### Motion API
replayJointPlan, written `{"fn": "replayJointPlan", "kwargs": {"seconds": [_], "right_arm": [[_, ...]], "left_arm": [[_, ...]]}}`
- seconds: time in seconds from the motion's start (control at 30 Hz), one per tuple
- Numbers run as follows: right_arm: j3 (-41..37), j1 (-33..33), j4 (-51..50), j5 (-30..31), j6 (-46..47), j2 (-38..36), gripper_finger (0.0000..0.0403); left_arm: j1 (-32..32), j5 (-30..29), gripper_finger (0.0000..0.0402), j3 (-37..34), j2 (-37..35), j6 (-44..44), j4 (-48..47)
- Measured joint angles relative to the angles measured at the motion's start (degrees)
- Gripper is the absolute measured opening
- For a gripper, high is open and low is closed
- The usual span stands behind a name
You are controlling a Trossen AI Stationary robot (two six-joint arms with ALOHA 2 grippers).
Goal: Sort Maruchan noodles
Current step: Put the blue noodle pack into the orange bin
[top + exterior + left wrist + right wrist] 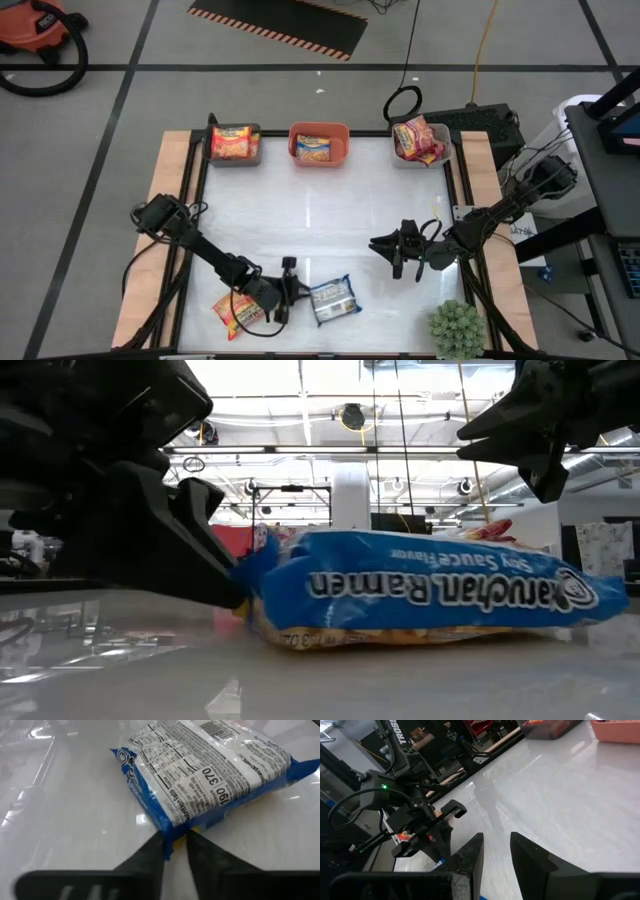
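Observation:
A blue-and-yellow Maruchan packet (pixel 335 299) (pixel 430 595) lies flat on the table near its near edge, nutrition label up in the left wrist view (pixel 210 775). My left gripper (pixel 297 290) (pixel 175 845) is low at the packet's left end, closing on it. An orange-red packet (pixel 235 312) lies flat by the left arm, nearer the left edge. My right gripper (pixel 393 252) (pixel 496 852) (pixel 530 435) hovers only partly open above the table, right of middle, empty. Other packets sit in the three bins along the far edge. My left gripper is about to pinch the blue packet's crimped end seam (pixel 173 836) between its two fingers (pixel 150 855). The fingers come in at a slant from the table's left side. In the low view the seam end (pixel 250 570) is raised a little while the packet's body stays on the table.
Along the far edge stand a grey bin (pixel 236 158) with a red-orange packet, an orange bin (pixel 318 158) with an orange-yellow packet, and a grey bin (pixel 420 160) with red packets. A green spiky plant (pixel 458 328) stands at the near right corner.

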Motion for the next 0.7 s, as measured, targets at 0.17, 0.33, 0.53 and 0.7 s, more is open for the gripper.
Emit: {"fn": "replayJointPlan", "kwargs": {"seconds": [0.17,0.33,0.53,0.7], "right_arm": [[0.0,-0.02,0.0,0.01,-1.51,0.0,0.0089],[0.0,0.1,-0.02,-0.44,-7.56,0.0,0.0089],[0.0,0.26,0.2,-0.5,-7.47,0.0,0.0089],[-0.04,-1.39,1.36,-1.4,-7.25,0.0,0.0089]], "left_arm": [[0.91,-0.03,0.0011,0.0,0.0,0.39,1.72],[1.55,-0.26,0.0008,-0.02,-0.72,2.48,3.76],[1.56,-1.95,0.0006,-0.02,-4.98,11.87,3.2],[1.74,-4.18,0.0006,-0.02,-9.96,19.65,0.42]]}}
